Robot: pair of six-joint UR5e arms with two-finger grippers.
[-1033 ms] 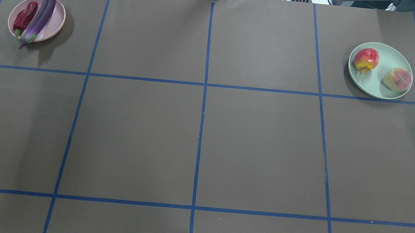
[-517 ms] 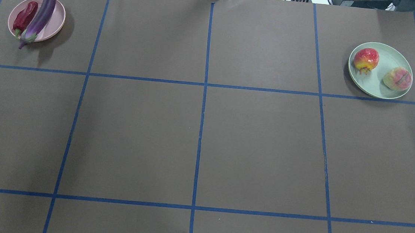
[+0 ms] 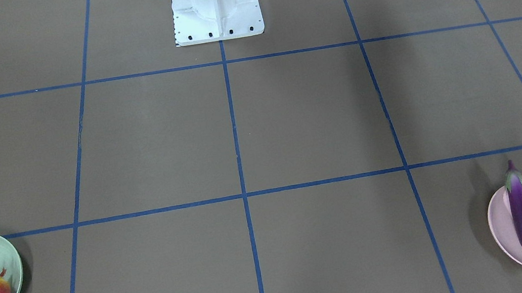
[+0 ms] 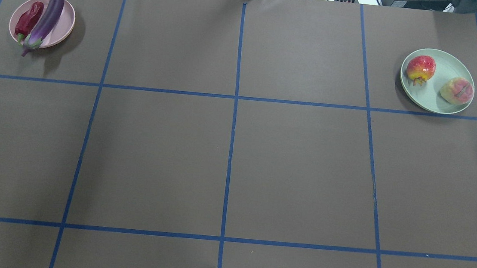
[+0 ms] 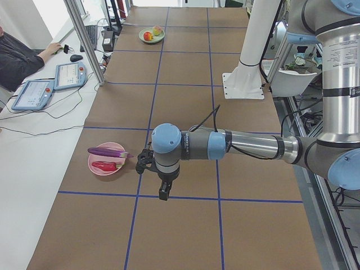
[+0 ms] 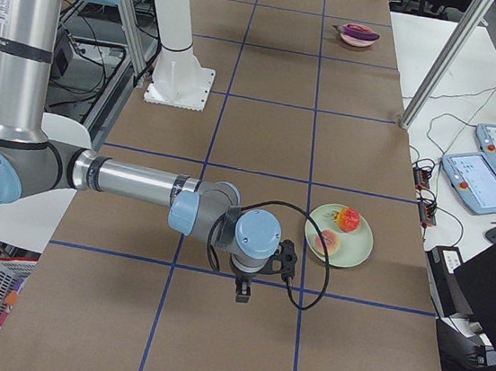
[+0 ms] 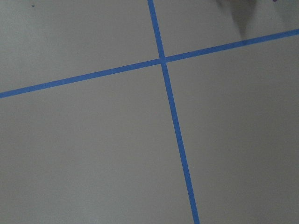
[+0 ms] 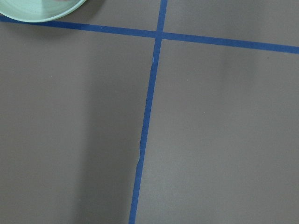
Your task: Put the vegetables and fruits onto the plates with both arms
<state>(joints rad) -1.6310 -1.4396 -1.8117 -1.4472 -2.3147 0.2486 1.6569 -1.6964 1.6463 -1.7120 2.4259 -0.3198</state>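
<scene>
The purple eggplant (image 4: pixel 48 18) and the red chili (image 4: pixel 28 20) lie side by side on the pink plate (image 4: pixel 65 19) at the far left. On the mint green plate (image 4: pixel 434 96) at the far right rest the red-orange fruit (image 4: pixel 421 68) and the peach (image 4: pixel 456 90). My left gripper (image 5: pixel 163 194) hangs over bare table near the pink plate (image 5: pixel 98 159) and shows only in the exterior left view; it is empty, but I cannot tell whether it is open or closed. My right gripper (image 6: pixel 242 292) hangs beside the green plate (image 6: pixel 356 244), seen only in the exterior right view; state unclear.
Brown paper with a blue tape grid covers the table. The white robot base (image 3: pixel 215 4) stands at the robot's edge. A person (image 5: pixel 17 56) sits at a side desk with tablets (image 5: pixel 34 93). An aluminium post (image 5: pixel 84 39) rises by the table's far edge.
</scene>
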